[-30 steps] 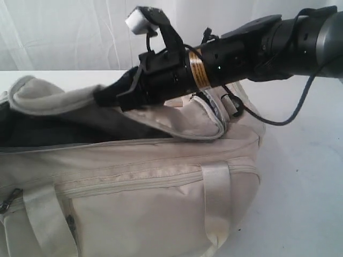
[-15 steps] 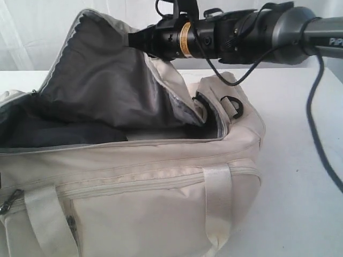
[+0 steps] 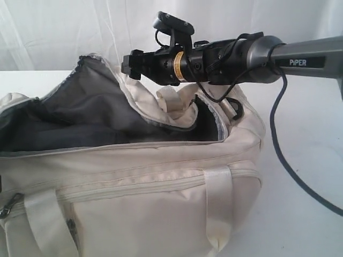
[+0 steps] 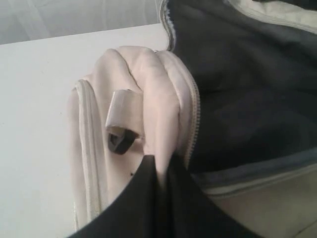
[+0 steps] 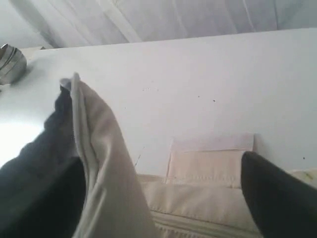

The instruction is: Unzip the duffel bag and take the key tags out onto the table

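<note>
Exterior view — cream-beige duffel bag (image 3: 134,179), top agape — dark grey lining (image 3: 96,110)

Duffel bag (image 3: 134,182) on table (image 3: 303,160) — right gripper (image 3: 127,65) above.

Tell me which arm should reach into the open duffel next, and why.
Right. The right gripper hangs open above the unzipped mouth of the duffel bag, while the left gripper is shut on a fold at the bag's end. The key tags are not in view.
</note>
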Robot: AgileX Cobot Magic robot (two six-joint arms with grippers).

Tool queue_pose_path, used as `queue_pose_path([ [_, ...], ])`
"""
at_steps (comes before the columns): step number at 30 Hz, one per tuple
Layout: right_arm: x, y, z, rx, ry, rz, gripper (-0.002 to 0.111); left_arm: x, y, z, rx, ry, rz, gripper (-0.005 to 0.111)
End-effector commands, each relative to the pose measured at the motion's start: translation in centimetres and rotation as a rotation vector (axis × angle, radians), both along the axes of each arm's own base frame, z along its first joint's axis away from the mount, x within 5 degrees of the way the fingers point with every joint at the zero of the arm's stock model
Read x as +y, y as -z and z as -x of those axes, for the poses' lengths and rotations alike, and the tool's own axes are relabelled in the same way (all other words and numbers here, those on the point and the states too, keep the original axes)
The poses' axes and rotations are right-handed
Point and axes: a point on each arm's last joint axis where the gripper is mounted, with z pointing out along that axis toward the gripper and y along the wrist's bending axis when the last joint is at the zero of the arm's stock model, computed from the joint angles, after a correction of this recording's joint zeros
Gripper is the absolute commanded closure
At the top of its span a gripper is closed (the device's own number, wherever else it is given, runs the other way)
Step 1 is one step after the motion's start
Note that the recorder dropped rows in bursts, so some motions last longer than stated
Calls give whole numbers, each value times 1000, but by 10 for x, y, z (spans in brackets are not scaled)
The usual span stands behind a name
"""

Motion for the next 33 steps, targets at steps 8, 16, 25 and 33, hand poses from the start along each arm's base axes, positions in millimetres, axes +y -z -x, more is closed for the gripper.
queue_pose_path([
  [8, -17, -105, 104, -203, -926, -125, 62, 3, 3, 1, 29, -16, -19, 107],
  [16, -11, -49, 91, 11, -832, -84, 105, 1, 3, 2, 27, 0, -11, 107],
  [25, -9, 11, 87, 179, -806, -44, 105, 1, 3, 2, 27, 2, -15, 107],
  [33, -23, 28, 55, 122, -553, 65, 105, 2, 3, 2, 27, 0, -16, 107],
])
